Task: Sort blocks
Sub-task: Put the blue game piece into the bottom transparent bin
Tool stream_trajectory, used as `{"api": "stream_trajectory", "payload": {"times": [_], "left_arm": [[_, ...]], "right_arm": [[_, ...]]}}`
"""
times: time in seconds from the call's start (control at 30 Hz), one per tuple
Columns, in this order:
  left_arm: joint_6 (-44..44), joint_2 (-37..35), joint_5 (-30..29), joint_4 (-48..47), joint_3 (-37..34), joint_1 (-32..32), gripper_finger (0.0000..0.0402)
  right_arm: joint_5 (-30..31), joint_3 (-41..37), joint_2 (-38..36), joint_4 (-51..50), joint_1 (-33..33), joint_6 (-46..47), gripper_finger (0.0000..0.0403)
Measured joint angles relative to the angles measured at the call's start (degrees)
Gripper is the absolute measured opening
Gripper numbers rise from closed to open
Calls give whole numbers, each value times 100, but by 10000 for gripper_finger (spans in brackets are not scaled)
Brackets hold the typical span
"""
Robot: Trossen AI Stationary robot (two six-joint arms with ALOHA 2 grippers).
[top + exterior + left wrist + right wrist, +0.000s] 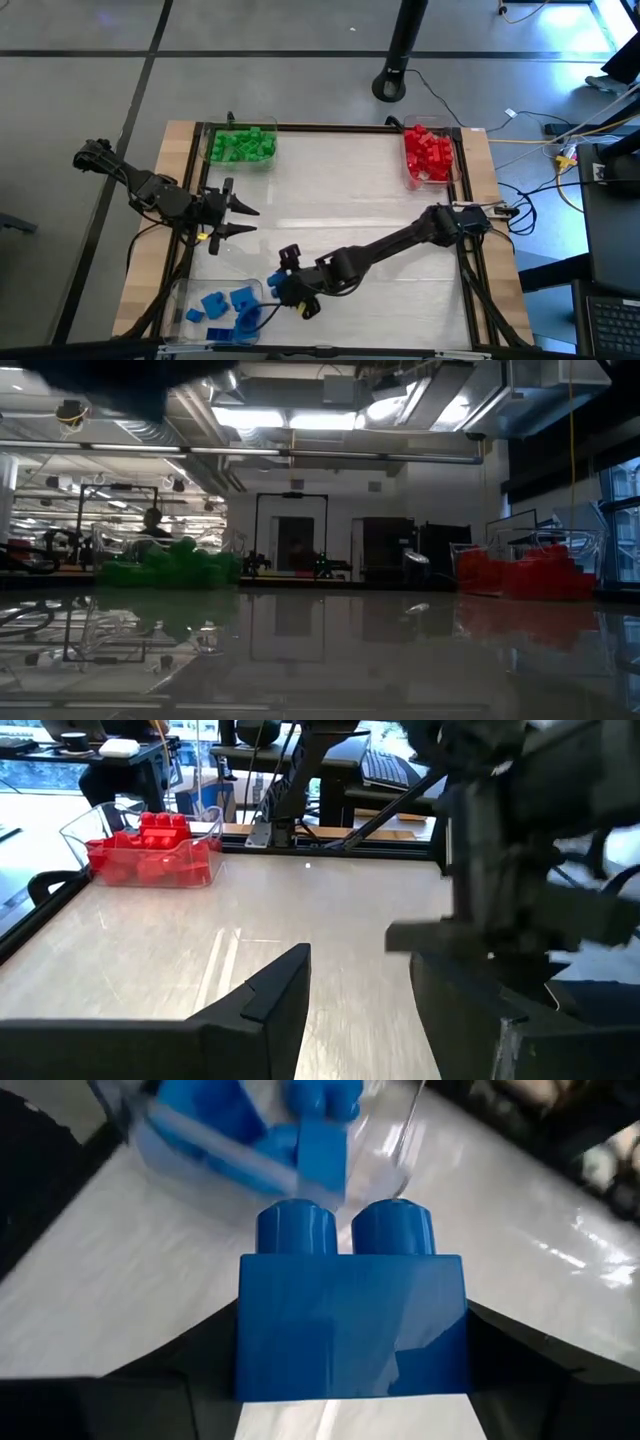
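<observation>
My right gripper (283, 286) reaches to the table's near left and is opening around a blue two-stud block (350, 1325), just short of the clear tray of blue blocks (222, 308). That tray (270, 1140) lies straight ahead in the right wrist view. My left gripper (243, 219) hovers open over the table's left side, touching nothing; its fingers (270, 1010) frame bare table. Green blocks (242, 145) fill a tray at the far left corner. Red blocks (430, 152) fill one at the far right. My right gripper has the blue block between its two fingers, one on each opposite side wall (250, 1340). The two studs (345, 1230) point forward, away from the wrist and toward the blue tray. The fingers come from the table's right, slanting toward its near left corner.
The right arm (530, 840) stretches across the near half of the table from the right side. The middle of the white tabletop (340, 190) is bare. A black frame (330, 127) edges the table. The green pile (165, 565) and red pile (525, 575) stand along the far edge.
</observation>
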Motion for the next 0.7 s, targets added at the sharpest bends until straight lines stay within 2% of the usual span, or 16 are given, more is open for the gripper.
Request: {"api": "stream_trajectory", "payload": {"times": [0.1, 0.2, 0.43, 0.7], "left_arm": [[0, 0, 0, 2, 0, 0, 164], [2, 0, 1, 4, 0, 0, 164], [2, 0, 0, 9, 0, 0, 164], [4, 0, 0, 58, 0, 0, 164]], "right_arm": [[73, 423, 0, -111, 27, -162, 297], [71, 638, -7, 195, 29, -331, 293], [-350, 654, 65, 1616, 22, -630, 295], [-732, 573, 589, 3184, -56, -769, 295]]}}
